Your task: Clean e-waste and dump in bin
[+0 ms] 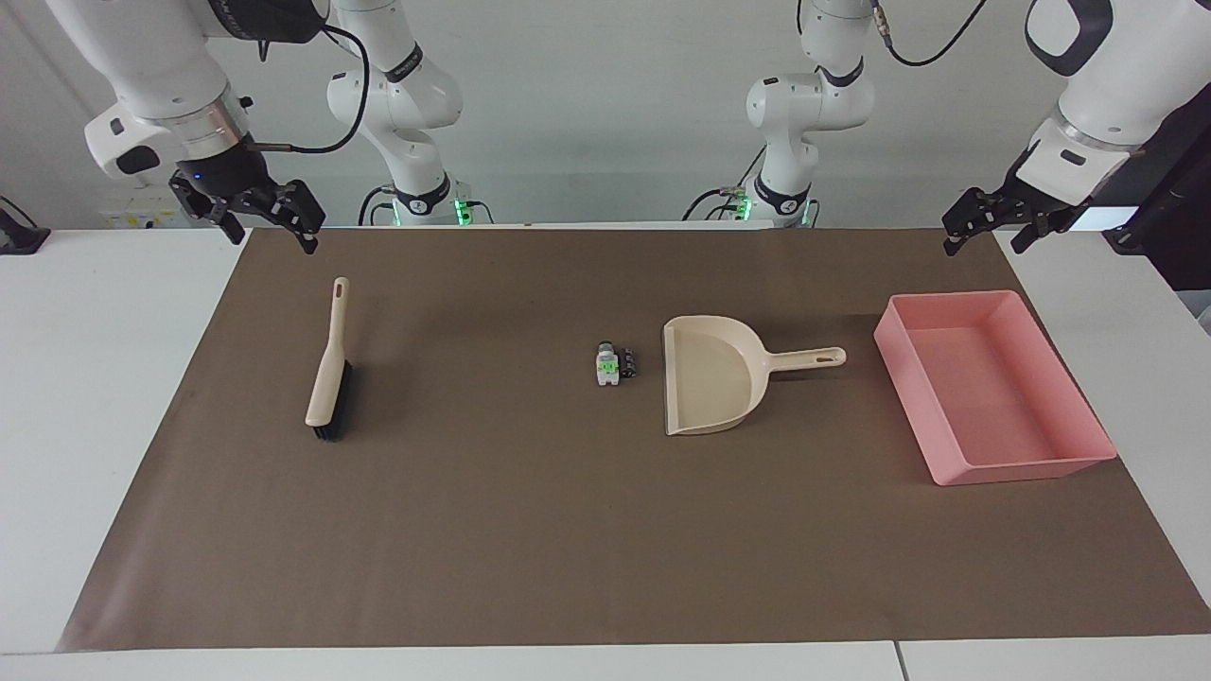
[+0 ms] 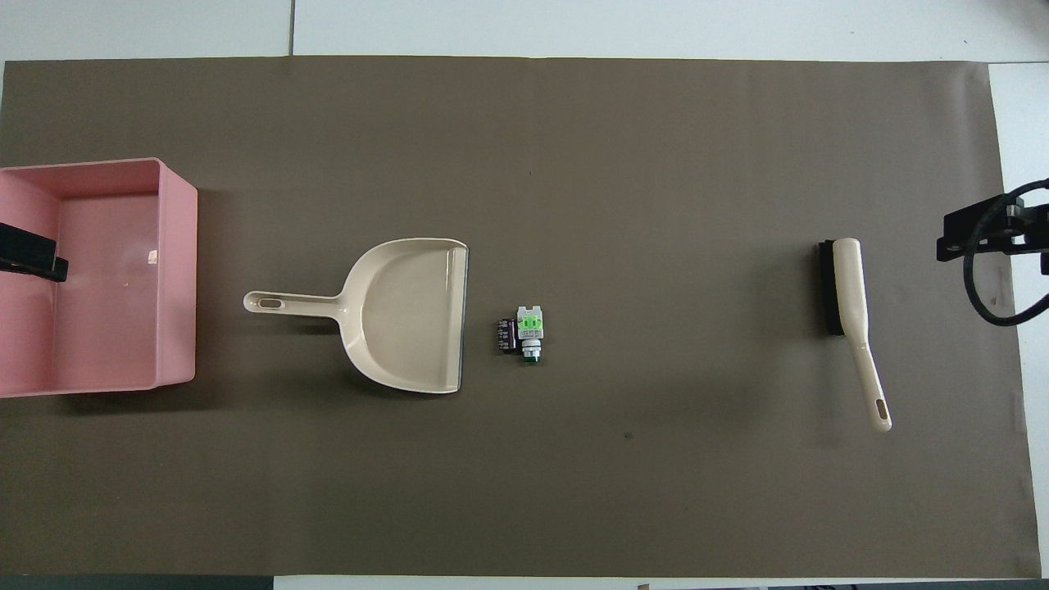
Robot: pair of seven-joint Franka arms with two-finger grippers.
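The e-waste [image 1: 613,364] is a tiny white part with green marks and a black part touching it, lying mid-mat; it also shows in the overhead view [image 2: 523,332]. The beige dustpan [image 1: 710,374] lies beside it, mouth toward it and handle toward the pink bin [image 1: 1026,468], which looks empty. A beige brush [image 1: 331,364] with black bristles lies toward the right arm's end. My right gripper [image 1: 272,236] is open, raised above the mat's end by the brush. My left gripper [image 1: 984,241] is open, raised by the bin's end.
A brown mat [image 1: 568,530] covers most of the white table [image 1: 104,397]. In the overhead view the dustpan [image 2: 406,315], bin [image 2: 176,270] and brush [image 2: 848,303] lie in a row across the mat, with bare mat around them.
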